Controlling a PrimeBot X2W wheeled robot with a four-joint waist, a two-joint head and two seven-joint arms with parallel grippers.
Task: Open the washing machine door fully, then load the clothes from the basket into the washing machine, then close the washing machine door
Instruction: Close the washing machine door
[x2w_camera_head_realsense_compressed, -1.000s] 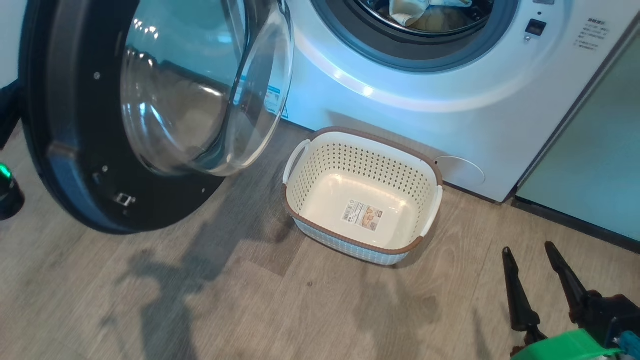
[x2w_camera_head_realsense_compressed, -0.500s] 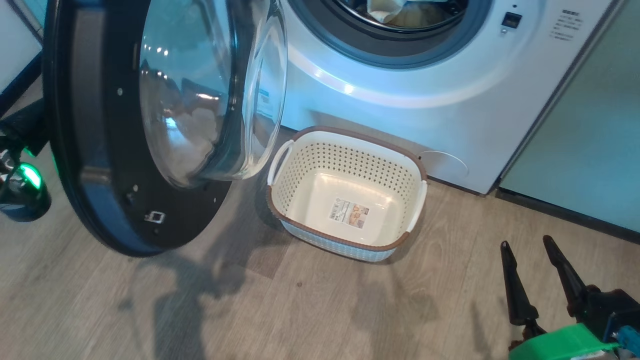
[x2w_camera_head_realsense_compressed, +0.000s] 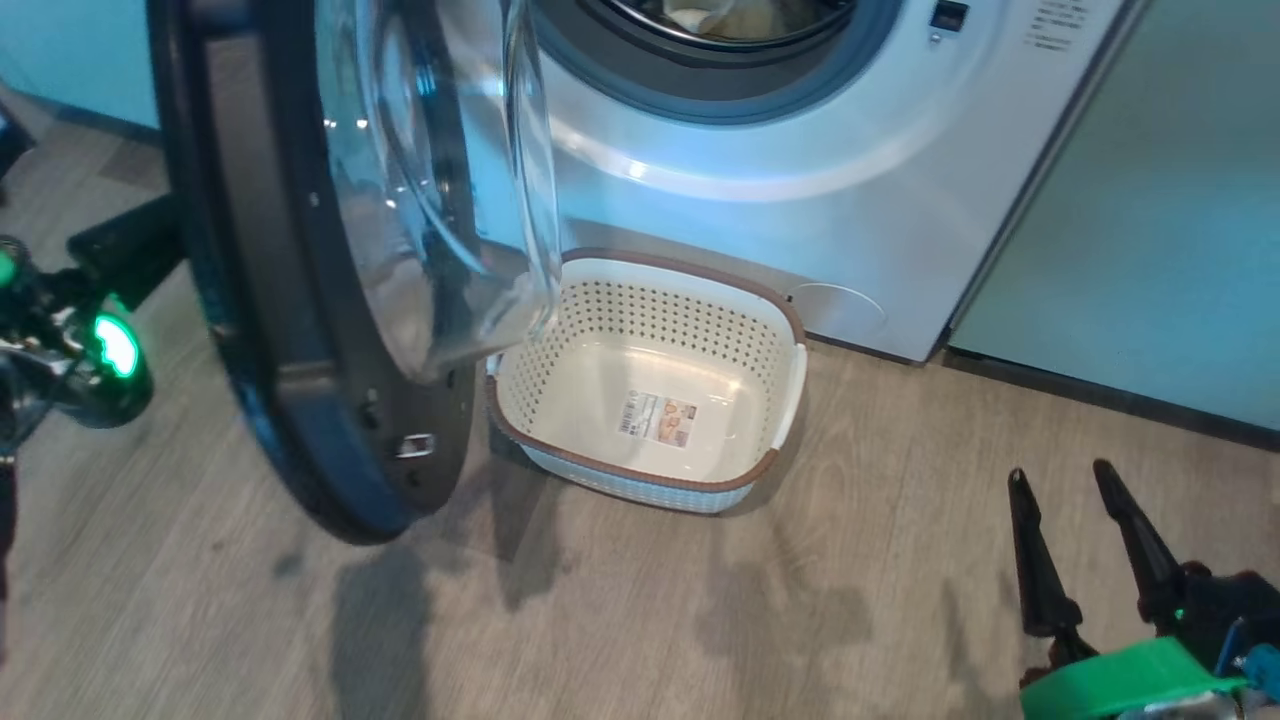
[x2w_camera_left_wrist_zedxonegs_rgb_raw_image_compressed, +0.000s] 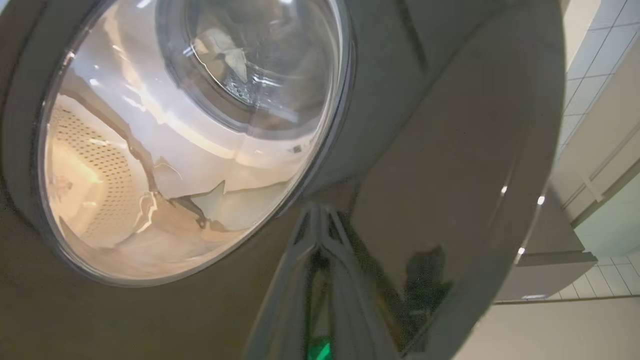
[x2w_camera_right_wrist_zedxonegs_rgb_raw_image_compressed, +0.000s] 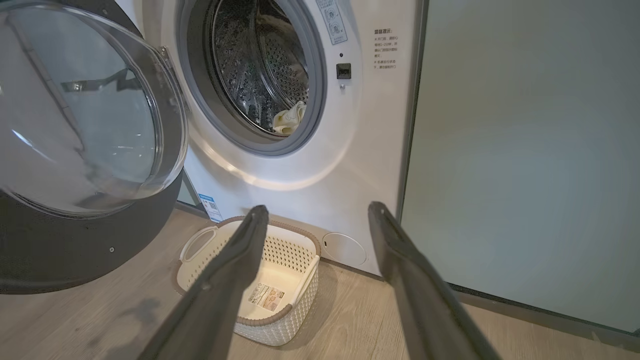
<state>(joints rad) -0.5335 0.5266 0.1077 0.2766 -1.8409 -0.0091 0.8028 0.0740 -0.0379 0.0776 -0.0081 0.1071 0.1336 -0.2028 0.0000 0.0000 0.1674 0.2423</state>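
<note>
The washing machine door (x2w_camera_head_realsense_compressed: 250, 300) stands partly open, its glass bowl over the left edge of the basket (x2w_camera_head_realsense_compressed: 700, 275). The cream basket holds nothing but its label and sits on the floor before the white washing machine (x2w_camera_head_realsense_compressed: 800, 200). Pale clothes (x2w_camera_head_realsense_compressed: 720, 15) lie in the drum, clothes (x2w_camera_right_wrist_zedxonegs_rgb_raw_image_compressed: 289, 117). My left gripper (x2w_camera_left_wrist_zedxonegs_rgb_raw_image_compressed: 317, 210) is shut, its tips against the glossy outer rim of the door (x2w_camera_left_wrist_zedxonegs_rgb_raw_image_compressed: 450, 125). My right gripper (x2w_camera_head_realsense_compressed: 1060, 478) is open and holds nothing, low at the right, well clear of the basket (x2w_camera_right_wrist_zedxonegs_rgb_raw_image_compressed: 285, 250).
A pale green cabinet (x2w_camera_head_realsense_compressed: 1150, 250) stands right of the machine. My left arm's green light (x2w_camera_head_realsense_compressed: 115, 345) shows left of the door. Bare wooden floor (x2w_camera_head_realsense_compressed: 700, 620) lies between the basket and my right gripper.
The door has swung toward the machine and now shows nearly edge-on, with my left arm following behind it. The head camera has shifted too. The right gripper stays put, open.
</note>
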